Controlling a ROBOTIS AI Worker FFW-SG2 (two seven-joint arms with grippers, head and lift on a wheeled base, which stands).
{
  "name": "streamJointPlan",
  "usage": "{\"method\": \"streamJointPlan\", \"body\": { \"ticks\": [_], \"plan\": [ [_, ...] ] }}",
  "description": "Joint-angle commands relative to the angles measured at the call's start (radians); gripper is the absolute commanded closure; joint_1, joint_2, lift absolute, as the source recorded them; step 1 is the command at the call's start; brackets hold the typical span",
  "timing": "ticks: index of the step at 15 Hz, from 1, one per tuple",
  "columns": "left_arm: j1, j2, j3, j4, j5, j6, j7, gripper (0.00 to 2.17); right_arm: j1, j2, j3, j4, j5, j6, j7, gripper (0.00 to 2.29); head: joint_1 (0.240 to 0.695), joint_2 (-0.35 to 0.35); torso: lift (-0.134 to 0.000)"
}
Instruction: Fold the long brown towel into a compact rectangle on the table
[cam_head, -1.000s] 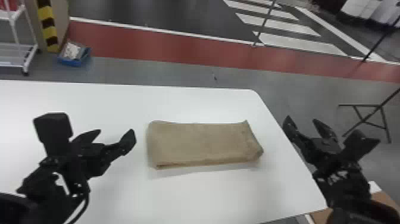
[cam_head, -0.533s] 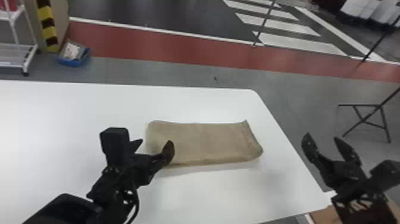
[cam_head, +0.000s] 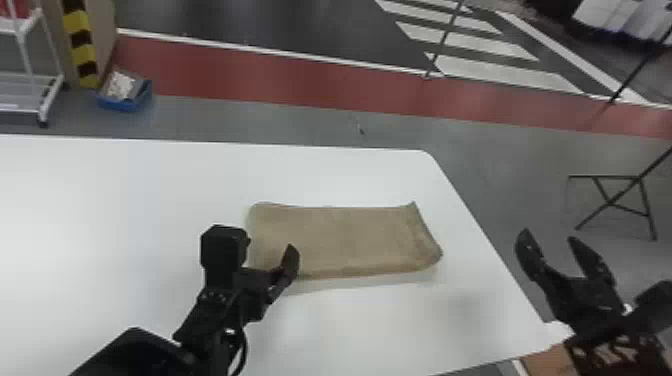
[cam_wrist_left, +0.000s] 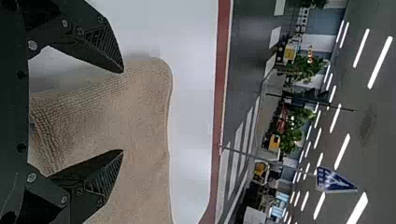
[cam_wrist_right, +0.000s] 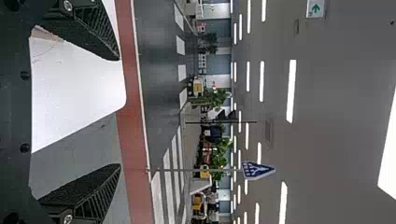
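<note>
The brown towel (cam_head: 340, 240) is laid in a folded rectangle on the right of the worktop (cam_head: 150, 200); further folding may be needed. Left gripper (cam_wrist_left: 123, 111) jaws are part open and right gripper (cam_wrist_right: 119, 112) jaws are spread wide, both empty.

1. The table (cam_head: 125, 200) has a plain white top with a straight far edge, a rounded far right corner and a right edge that slants outward toward the robot. On the left it runs out of the head view.
2. The brown towel (cam_head: 345, 240) lies folded on it, nearer the right edge than the left side of the head view, its long sides running left to right. Its far right corner comes to a point; its near left corner is hidden.
</note>
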Motion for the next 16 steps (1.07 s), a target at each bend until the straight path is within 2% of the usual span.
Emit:
{"method": "streamJointPlan", "body": {
  "ticks": [1,3,5,8,9,14,16],
  "plan": [
    [-0.004,0.000,-0.001,0.007,-0.013,0.035,0.001,0.34,0.003,0.003,-0.003,0.001,-0.008,0.002,0.006,0.08,0.695,-0.350,-0.124],
    [-0.004,0.000,-0.001,0.007,-0.042,0.072,0.015,0.34,0.005,0.006,-0.018,0.006,-0.030,0.008,0.006,0.08,0.695,-0.350,-0.124],
    [-0.004,0.000,-0.001,0.007,-0.038,0.081,0.020,0.61,0.008,0.006,-0.026,0.006,-0.033,0.012,0.008,0.08,0.695,-0.350,-0.124],
    [-0.004,0.000,-0.001,0.000,-0.036,0.097,0.032,1.26,0.009,0.006,-0.031,0.007,-0.035,0.012,0.011,0.08,0.695,-0.350,-0.124],
    [-0.002,0.001,-0.004,-0.003,-0.036,0.097,0.041,1.39,0.008,0.006,-0.031,0.010,-0.035,0.012,0.011,0.08,0.695,-0.350,-0.124],
    [-0.007,0.013,0.020,-0.029,-0.038,0.078,0.040,1.39,-0.003,0.006,-0.026,0.016,-0.033,0.012,0.011,0.08,0.695,-0.350,-0.124],
    [-0.008,0.021,0.062,-0.048,-0.038,0.081,0.029,1.39,-0.009,0.006,-0.020,0.016,-0.031,0.018,0.011,0.08,0.695,-0.350,-0.124]
  ]
}}
